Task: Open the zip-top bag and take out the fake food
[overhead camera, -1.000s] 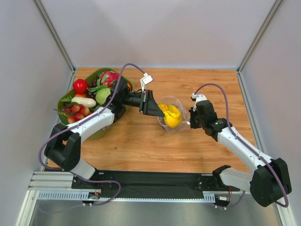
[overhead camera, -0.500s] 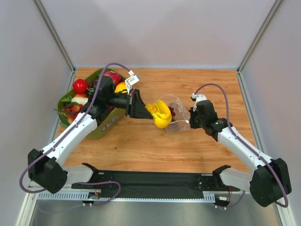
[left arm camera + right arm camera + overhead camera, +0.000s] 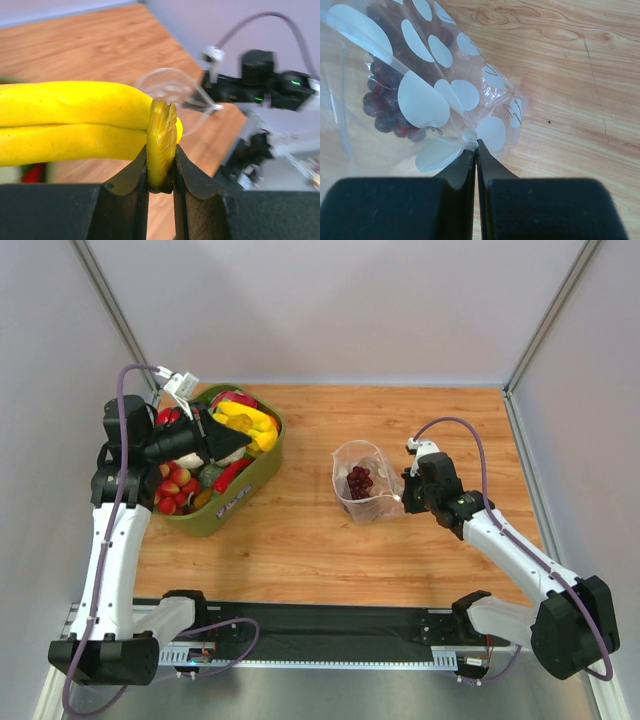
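- Top external: dotted clear zip-top bag [image 3: 368, 502] mid-desk, mouth gaping toward far edge, grapes [image 3: 358, 480] inside
- Right gripper [image 3: 476, 149] pinches its near corner
- Left gripper [image 3: 161, 159] pinches banana [image 3: 75, 117] stem above far-left bin [image 3: 228, 505]

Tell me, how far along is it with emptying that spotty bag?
Partway: the zip-top bag stands open and the banana is out. In hand: the left gripper holds the banana by its stem above the green bin; the right gripper pinches the bag's edge. Left: the grape bunch lies inside the bag.

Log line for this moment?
left hand: shut on banana over bin | right hand: shut on zip-top bag edge | mouth open, grapes inside
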`<action>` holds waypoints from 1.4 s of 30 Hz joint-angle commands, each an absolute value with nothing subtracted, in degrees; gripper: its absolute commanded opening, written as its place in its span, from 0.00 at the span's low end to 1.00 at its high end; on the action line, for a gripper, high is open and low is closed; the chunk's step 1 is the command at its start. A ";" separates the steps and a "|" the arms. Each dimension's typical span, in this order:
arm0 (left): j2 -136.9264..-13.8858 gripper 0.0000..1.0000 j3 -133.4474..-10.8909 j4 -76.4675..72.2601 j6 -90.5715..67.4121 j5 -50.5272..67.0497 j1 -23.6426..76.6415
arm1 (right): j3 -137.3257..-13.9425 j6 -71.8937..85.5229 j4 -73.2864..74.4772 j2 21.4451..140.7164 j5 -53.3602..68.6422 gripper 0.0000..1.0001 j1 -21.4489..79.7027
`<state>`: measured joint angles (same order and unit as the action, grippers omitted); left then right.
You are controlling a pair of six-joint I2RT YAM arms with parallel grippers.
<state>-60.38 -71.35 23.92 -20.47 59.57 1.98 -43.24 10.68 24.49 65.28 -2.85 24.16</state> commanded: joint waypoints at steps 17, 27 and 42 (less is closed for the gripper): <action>-55.81 0.00 -66.54 31.03 -4.57 23.82 -8.17 | -45.44 10.28 24.08 64.42 -1.14 0.00 23.82; -58.53 0.00 -64.07 29.01 -3.87 23.55 -9.84 | -45.62 9.93 24.08 64.69 -0.88 0.00 23.73; -58.71 0.71 -65.48 32.52 -4.57 23.55 -9.93 | -45.70 9.84 24.08 64.86 1.14 0.00 23.82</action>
<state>-60.03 -63.77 32.40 -4.58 22.61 -9.58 -43.55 10.44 24.58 65.28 0.23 23.92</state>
